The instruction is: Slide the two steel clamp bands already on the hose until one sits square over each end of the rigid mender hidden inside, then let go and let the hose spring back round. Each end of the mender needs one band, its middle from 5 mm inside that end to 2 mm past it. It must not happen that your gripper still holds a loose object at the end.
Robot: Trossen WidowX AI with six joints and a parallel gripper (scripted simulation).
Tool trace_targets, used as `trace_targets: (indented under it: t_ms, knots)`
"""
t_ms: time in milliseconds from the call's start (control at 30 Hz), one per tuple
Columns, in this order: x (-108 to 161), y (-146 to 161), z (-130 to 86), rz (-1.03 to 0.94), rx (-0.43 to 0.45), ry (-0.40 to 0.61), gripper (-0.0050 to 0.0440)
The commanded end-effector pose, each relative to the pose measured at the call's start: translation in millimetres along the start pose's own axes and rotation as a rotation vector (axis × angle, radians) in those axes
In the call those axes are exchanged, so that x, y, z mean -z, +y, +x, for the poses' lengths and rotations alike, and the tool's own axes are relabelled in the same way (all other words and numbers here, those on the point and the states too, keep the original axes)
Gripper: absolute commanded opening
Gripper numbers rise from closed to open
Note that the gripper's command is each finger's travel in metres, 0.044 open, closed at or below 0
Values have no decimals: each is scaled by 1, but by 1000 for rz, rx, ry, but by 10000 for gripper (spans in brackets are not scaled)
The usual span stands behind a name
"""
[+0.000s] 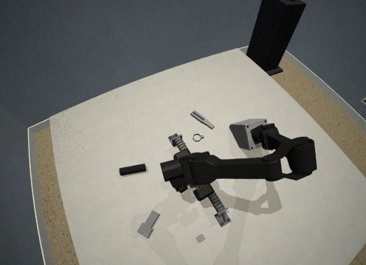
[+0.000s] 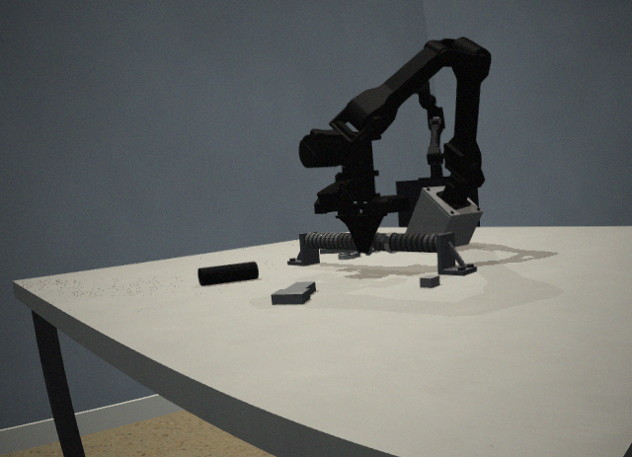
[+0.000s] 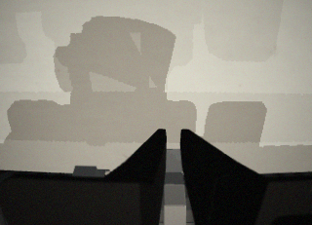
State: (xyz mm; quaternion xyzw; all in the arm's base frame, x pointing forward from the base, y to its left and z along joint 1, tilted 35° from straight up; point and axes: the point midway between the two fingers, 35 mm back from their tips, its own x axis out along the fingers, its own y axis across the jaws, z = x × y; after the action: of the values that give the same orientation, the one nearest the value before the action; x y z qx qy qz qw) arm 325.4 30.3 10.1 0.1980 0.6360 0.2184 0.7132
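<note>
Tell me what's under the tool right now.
The tool is shut on the ribbed hose, midway between its two end brackets. The fingers hide any clamp band there, and the mender inside the hose cannot be seen.

Black cylinder (image 1: 132, 169), loose ring (image 1: 197, 137), grey plates (image 1: 148, 224) lie about.
</note>
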Motion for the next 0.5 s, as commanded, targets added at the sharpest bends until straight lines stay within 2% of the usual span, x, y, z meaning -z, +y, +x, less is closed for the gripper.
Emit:
trace_targets:
  t_ms: [0, 467]
  knots:
    - [0, 8, -1, -5, -3, -3, 0]
    - [0, 18, -1, -5, -3, -3, 0]
